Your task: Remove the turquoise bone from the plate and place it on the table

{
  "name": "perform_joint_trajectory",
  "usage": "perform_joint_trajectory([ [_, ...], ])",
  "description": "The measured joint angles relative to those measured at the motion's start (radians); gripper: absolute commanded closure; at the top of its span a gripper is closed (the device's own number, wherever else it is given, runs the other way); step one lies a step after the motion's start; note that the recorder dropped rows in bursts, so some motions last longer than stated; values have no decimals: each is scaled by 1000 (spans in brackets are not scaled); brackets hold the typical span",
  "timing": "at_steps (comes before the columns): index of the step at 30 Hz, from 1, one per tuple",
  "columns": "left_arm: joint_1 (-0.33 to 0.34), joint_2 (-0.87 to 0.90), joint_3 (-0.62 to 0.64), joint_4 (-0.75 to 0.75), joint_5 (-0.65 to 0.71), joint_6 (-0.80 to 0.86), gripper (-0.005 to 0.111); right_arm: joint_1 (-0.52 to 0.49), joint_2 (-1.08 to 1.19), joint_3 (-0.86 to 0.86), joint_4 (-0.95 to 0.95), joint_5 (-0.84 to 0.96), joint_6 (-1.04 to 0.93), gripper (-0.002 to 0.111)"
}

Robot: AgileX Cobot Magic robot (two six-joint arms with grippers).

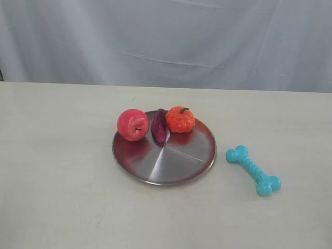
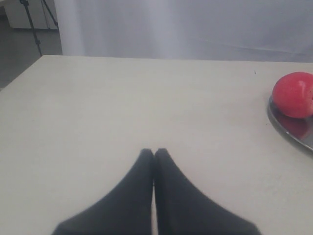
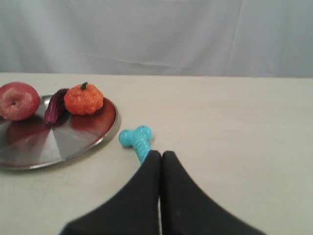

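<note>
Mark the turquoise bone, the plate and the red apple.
turquoise bone [image 1: 253,170]: exterior view, on its ribbed middle.
plate [image 1: 174,162]: exterior view, on the bare metal in front of the fruit.
red apple [image 1: 132,125]: exterior view, on the middle of its visible side.

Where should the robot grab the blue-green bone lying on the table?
Around the ribbed middle of the turquoise bone, coming straight down from above. It lies flat and slanted on the table, apart from the plate. The middle is thinner than the knobby ends, so the fingers should turn to close across it.
</note>
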Motion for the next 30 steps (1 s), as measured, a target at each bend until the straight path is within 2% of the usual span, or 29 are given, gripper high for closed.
perform_joint_trajectory([
  [7, 0, 0, 0, 0, 0, 0, 107, 0, 0, 0, 0, 49, 0, 109],
  [30, 0, 0, 0, 0, 0, 0, 107, 0, 0, 0, 0, 49, -2, 109],
])
